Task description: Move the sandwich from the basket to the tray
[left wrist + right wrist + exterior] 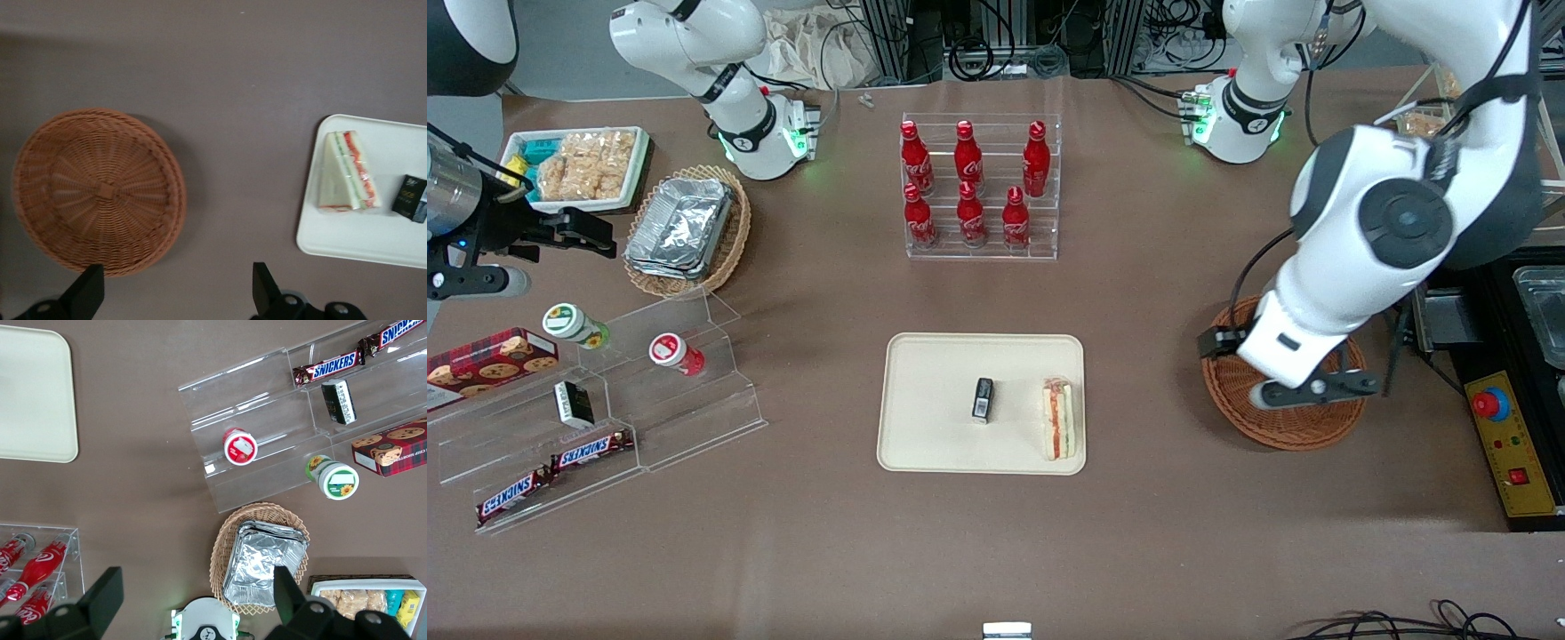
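Hovering above the basket (1282, 391), the hand (1316, 388) has its fingers spread wide, holding nothing. Sandwich (1058, 419) lies on the tray (934, 382), beside a small black box (983, 399).

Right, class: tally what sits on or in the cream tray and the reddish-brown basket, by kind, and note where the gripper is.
Sandwich on the tray: 1
Small black box on the tray: 1
Items in the basket: 0
Total: 2
The gripper hangs over the basket, jaws open.
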